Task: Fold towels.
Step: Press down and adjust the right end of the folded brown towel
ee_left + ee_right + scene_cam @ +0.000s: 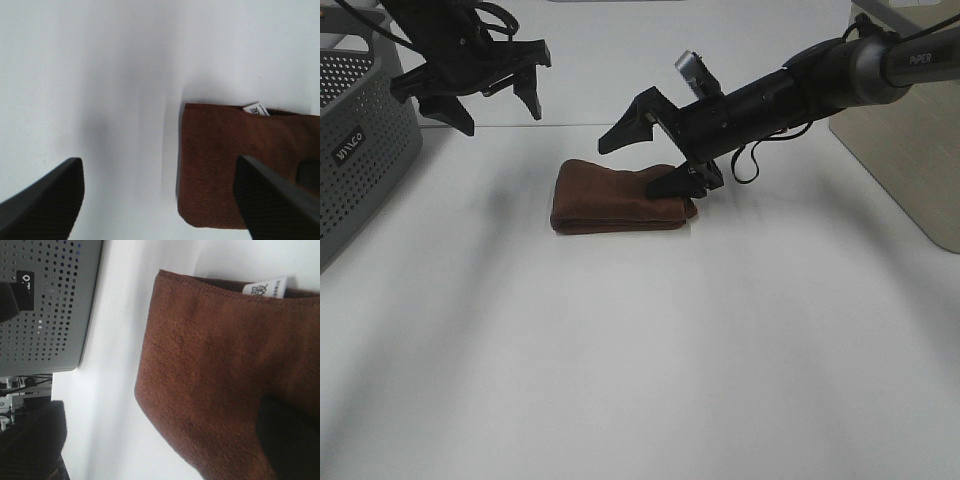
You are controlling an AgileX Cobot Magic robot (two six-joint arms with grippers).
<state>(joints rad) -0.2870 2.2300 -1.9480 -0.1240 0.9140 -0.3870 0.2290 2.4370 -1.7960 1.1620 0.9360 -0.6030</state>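
Desk: plain white desk [640, 380], bare in front
Towel: dark reddish-brown terry-cloth towel [610, 200], folded into a flat rectangular bundle, lying near the middle of the desk; a small white tag [256, 108] pokes out at one edge
Right gripper: black right gripper [645, 150], jaws spread wide, holding nothing; the lower jaw tip rests on the towel's right end, the upper jaw stands clear above it
Left gripper: black left gripper [485, 105], jaws wide, holding nothing, raised above the desk behind and left of the towel
Basket: grey perforated plastic basket [360, 150] at the far left edge
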